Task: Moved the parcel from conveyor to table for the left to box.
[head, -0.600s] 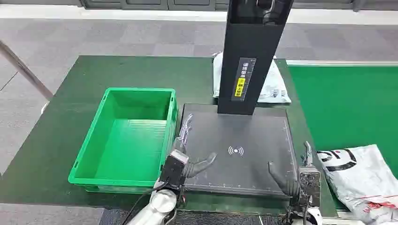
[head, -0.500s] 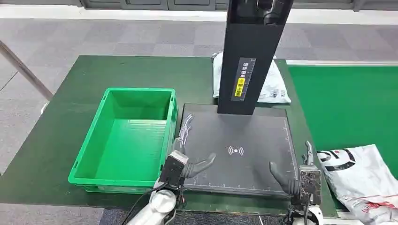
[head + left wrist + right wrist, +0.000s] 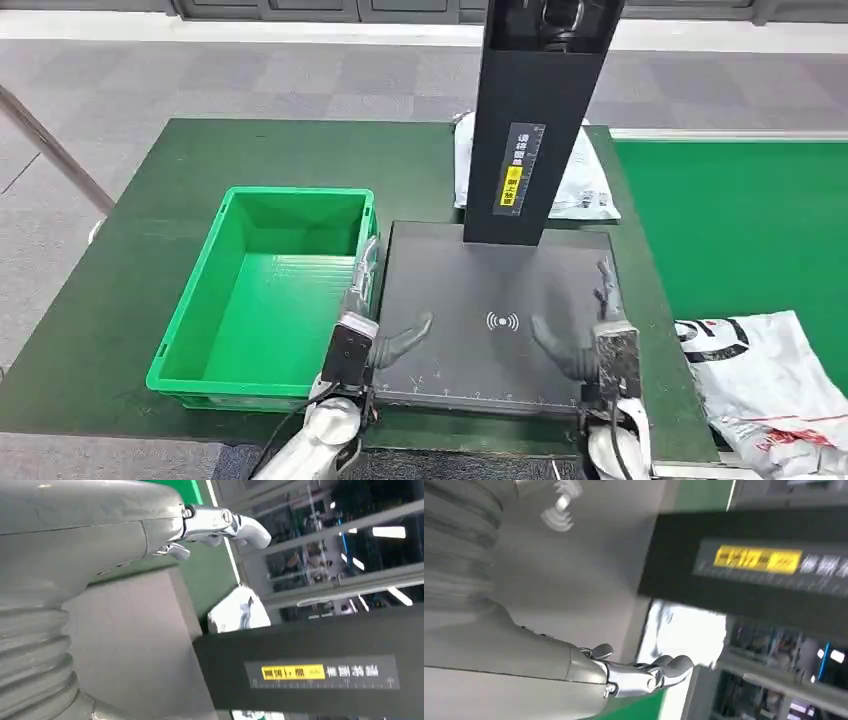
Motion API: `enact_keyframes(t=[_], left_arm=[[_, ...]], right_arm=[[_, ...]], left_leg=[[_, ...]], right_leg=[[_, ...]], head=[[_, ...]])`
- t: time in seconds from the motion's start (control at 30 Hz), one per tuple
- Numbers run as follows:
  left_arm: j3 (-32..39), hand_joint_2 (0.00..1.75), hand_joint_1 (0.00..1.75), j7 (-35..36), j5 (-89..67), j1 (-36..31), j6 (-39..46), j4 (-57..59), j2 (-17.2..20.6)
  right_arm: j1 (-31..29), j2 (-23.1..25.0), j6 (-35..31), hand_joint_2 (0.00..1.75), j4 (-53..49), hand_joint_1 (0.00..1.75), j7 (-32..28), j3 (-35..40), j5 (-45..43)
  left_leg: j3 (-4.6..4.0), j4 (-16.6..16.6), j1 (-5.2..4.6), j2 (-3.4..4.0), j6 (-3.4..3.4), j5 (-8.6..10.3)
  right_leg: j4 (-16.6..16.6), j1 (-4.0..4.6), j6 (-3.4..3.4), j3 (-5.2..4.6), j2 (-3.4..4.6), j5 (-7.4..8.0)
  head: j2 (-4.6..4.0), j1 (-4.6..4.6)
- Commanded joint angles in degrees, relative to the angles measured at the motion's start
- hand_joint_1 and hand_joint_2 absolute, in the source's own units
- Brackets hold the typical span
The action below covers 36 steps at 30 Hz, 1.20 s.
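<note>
A white-grey parcel (image 3: 770,385) with black and red print lies on the green conveyor (image 3: 740,220) at the near right. My right hand (image 3: 597,335) hovers over the right side of the black scanner pad (image 3: 500,290), left of the parcel and apart from it, fingers spread, holding nothing. My left hand (image 3: 362,325) is at the pad's left edge, beside the green box (image 3: 270,290), also with fingers apart and empty. The box has nothing in it. In the wrist views, the left hand (image 3: 100,540) and the right hand (image 3: 549,665) each show silver fingers extended over the pad.
A tall black scanner post (image 3: 540,120) with a yellow label stands at the pad's far edge. A second white parcel (image 3: 585,180) lies behind it on the dark green table (image 3: 200,160). Grey carpet floor lies beyond.
The right hand has risen, and both hands have moved forward over the pad. The right hand shifted left, away from the parcel; the left hand shifted slightly toward the box. The parcel has shifted slightly left.
</note>
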Motion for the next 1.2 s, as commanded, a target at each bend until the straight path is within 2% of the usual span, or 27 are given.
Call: enact_keyframes(t=[0.03, 0.13, 0.43, 0.67, 1.2], left_arm=[[2.3, 1.75, 0.00, 0.8, -1.2, 0.5, 0.6, -1.1, 3.2], [2.5, 1.75, 0.00, 2.7, -4.5, 2.1, 1.6, -3.6, 3.2], [2.5, 1.75, 0.00, 2.7, -4.5, 2.1, 1.6, -3.6, 3.2], [3.4, 1.75, 0.00, 5.3, -8.7, 5.5, 0.5, -7.8, 3.2], [3.3, 1.75, 0.00, 5.3, -9.2, 5.4, -0.5, -7.7, 3.2]], right_arm=[[-5.3, 2.2, 0.7, 1.75, 6.0, 0.00, 0.6, 3.7, 0.1], [-5.9, 2.8, 2.3, 1.75, 7.2, 0.00, 1.3, 3.8, 0.4], [-5.9, 2.8, 2.3, 1.75, 7.2, 0.00, 1.3, 3.8, 0.4], [-6.1, 3.3, 3.3, 1.75, 7.2, 0.00, 1.3, 4.2, 0.8], [-5.3, 3.4, 3.0, 1.75, 6.1, 0.00, 1.6, 4.0, 1.1]], left_leg=[[0.12, -0.1, 0.00, 0.29, -0.01, -0.01], [0.13, -0.1, 0.03, 0.19, 0.00, 0.00], [0.06, -0.1, 0.01, 0.17, 0.00, 0.01], [0.04, -0.1, 0.01, 0.14, 0.00, -0.03], [0.06, -0.1, 0.01, 0.11, -0.01, 0.01]], right_leg=[[-0.1, 0.00, -0.04, 0.03, 0.25, 0.06], [-0.2, 0.04, -0.04, 0.09, 0.15, 0.07], [-0.1, 0.02, -0.04, 0.02, 0.14, 0.08], [-0.1, 0.01, -0.03, 0.01, 0.13, 0.04], [-0.1, 0.03, -0.04, 0.03, 0.09, 0.06]], head=[[0.00, 0.00], [0.00, -0.02], [0.00, -0.02], [0.00, 0.00], [0.00, 0.00]])
